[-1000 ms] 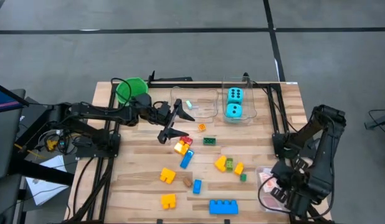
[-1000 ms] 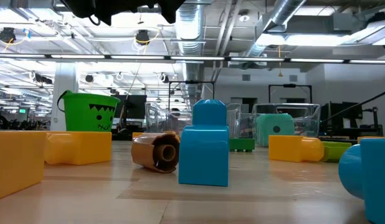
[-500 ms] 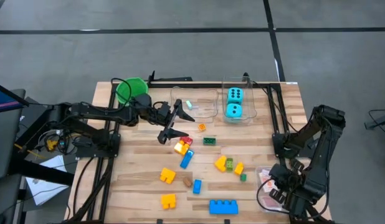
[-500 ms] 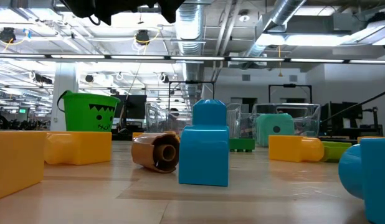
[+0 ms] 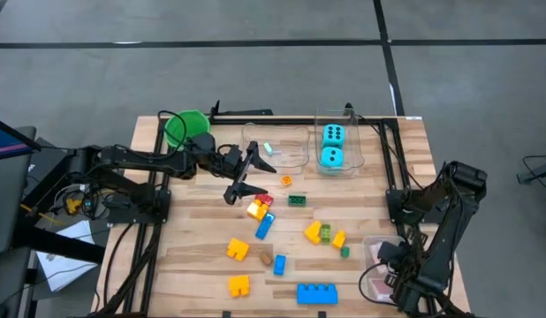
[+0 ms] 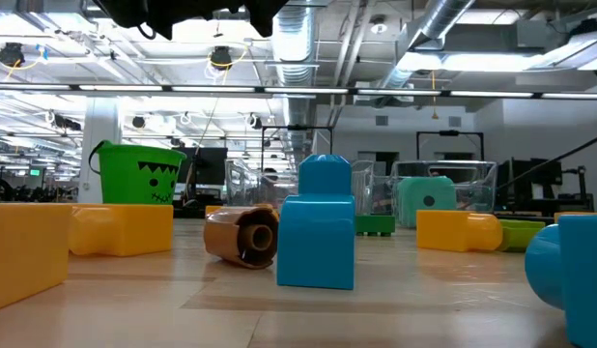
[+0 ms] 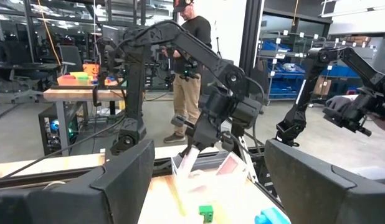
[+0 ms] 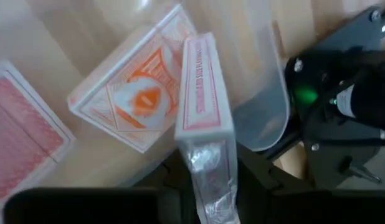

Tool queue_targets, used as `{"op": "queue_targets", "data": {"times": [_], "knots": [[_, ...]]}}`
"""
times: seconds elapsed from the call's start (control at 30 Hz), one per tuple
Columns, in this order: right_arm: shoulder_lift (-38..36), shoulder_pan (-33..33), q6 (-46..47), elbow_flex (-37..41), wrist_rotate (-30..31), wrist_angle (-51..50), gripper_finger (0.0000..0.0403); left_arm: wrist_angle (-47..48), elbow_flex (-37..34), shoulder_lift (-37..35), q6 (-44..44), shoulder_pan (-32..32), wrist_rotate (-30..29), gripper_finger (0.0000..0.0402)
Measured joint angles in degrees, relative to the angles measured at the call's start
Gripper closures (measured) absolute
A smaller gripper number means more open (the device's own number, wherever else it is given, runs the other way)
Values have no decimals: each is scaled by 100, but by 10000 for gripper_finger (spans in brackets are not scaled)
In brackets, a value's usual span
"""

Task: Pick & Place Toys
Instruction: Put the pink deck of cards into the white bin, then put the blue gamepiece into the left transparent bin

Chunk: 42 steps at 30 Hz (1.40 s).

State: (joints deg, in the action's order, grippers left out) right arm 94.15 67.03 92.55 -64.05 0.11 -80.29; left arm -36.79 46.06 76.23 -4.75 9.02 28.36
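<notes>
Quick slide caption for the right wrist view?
Right claw pinching a wrapped pink-and-white card deck on edge above a clear plastic tub.

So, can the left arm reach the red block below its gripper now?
Probably yes: the left gripper hangs open well above the red block, and nothing lies between them.

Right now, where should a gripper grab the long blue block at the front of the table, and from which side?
Take the long blue block from straight above, at its middle, fingers across its narrow width. It lies flat, long side along the table's front edge, with bare wood before and behind it, so the fingers have room there.
</notes>
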Motion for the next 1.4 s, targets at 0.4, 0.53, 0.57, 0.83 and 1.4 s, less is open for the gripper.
{"op": "queue_targets", "data": {"times": [0.4,0.53,0.57,0.83,1.4], "knots": [[-138,-53,267,-7,-22,125,236,-3,2,0,-1,-4,2,103],[-297,-53,514,-7,10,124,214,-3,2,0,-1,-4,0,103],[-336,-53,572,-7,20,124,209,-3,2,0,-1,-4,2,103],[-590,-29,949,-9,672,398,181,40,4,0,0,-4,2,103],[-733,-48,759,-345,3110,426,193,80,4,0,1,-4,2,103]]}}
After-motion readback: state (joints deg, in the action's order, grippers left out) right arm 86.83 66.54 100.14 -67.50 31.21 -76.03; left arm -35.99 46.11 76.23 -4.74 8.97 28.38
